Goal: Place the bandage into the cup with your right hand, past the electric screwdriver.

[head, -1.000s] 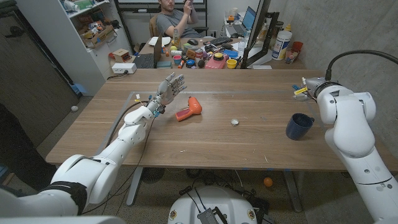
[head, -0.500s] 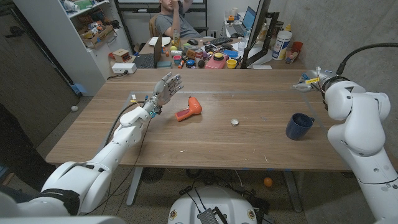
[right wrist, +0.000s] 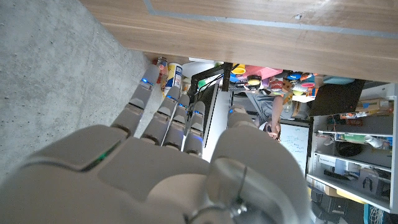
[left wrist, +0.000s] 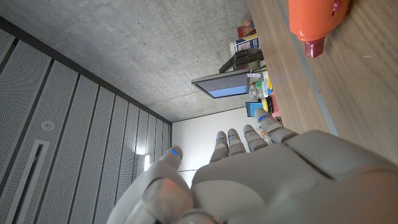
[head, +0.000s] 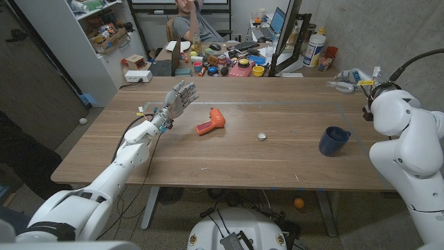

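Head view, nearest first: the dark blue ceramic cup [head: 334, 140] stands on the wooden tabletop [head: 229, 160] toward the right, with the small round silvery bandage roll [head: 261, 136] lying well apart from it near the middle. Farther back and to the left lies the orange electric screwdriver [head: 211, 121], on its side. Beside it, the left hand [head: 178, 100] is raised above the tabletop with its fingers [head: 186, 89] spread apart and nothing in them. At the far right edge the right hand [head: 350, 78] is small and partly hidden behind its white arm; here I cannot tell how its fingers lie.

Right wrist view settles that: the right hand [right wrist: 180, 168] has its fingers [right wrist: 163, 109] extended side by side, apart from the thumb, holding nothing, and the tabletop [right wrist: 249, 18] edge shows beyond them.

Left wrist view gives the palm side of the left hand [left wrist: 267, 180] with straight fingers [left wrist: 239, 138], and a close look at the orange screwdriver [left wrist: 314, 18] just beyond them. A person sits at a cluttered desk behind the table.
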`<state>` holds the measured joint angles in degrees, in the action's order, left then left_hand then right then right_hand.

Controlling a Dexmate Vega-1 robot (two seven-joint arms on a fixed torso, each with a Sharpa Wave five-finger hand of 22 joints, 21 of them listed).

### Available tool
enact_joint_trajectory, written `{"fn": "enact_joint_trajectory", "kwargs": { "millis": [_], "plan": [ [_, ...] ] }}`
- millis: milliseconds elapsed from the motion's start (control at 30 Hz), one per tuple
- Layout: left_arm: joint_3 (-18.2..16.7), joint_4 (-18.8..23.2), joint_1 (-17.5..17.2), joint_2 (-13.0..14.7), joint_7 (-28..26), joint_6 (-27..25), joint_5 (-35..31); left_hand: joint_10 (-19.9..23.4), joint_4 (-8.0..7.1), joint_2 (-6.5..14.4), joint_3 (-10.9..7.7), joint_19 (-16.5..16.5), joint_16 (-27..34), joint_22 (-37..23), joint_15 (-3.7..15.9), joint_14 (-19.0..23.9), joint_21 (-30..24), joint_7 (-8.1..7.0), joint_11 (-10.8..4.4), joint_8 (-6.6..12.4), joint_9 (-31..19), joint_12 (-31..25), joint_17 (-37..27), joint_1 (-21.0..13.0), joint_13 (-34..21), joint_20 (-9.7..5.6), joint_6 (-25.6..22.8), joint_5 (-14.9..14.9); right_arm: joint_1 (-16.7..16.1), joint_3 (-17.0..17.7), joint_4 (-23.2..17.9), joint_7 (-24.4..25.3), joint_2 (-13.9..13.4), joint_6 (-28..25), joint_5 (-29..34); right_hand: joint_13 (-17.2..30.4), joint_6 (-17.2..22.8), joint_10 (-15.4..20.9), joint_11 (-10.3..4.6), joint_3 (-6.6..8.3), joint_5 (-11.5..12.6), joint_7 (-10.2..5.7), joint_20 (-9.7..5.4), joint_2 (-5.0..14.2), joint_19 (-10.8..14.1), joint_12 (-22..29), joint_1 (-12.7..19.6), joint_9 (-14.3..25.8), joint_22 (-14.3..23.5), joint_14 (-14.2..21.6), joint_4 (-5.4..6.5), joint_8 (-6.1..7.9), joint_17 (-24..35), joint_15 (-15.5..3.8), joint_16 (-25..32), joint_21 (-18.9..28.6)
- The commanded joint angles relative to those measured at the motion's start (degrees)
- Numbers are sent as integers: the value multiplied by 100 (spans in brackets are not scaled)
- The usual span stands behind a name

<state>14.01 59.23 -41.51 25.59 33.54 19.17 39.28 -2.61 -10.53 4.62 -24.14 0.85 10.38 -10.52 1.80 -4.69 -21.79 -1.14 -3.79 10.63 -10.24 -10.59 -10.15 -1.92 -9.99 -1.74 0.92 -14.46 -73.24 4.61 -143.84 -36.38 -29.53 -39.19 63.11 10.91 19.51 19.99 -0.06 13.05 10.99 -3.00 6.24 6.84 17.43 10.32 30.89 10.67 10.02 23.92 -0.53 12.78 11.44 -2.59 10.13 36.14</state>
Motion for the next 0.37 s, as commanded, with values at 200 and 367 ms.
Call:
{"fn": "enact_joint_trajectory", "kwargs": {
  "millis": [200,367],
  "plan": [
    [-201,617,-614,529,89,204,336,-11,12,463,20,-58,15,-18,54,-45,17,9,-8,23,-18,-38,-16,45,-28,-209,-1,-41,-748,86,-431,2058,-155,-448,-1680,-17,-120,-722,-51,2,-28,-38,46,11,-107,-59,-158,8,17,-313,56,-131,-21,-8,3,-138],
    [-253,454,-673,547,233,497,385,-12,12,463,21,-59,14,-18,45,-46,20,18,-1,24,-18,-38,-16,45,-28,-209,-3,-41,-907,19,-414,2736,-313,-331,-2103,-24,-135,-850,-119,6,-35,-39,70,40,-102,-47,-196,9,20,-336,74,-147,-20,26,21,-159]
  ]
}}
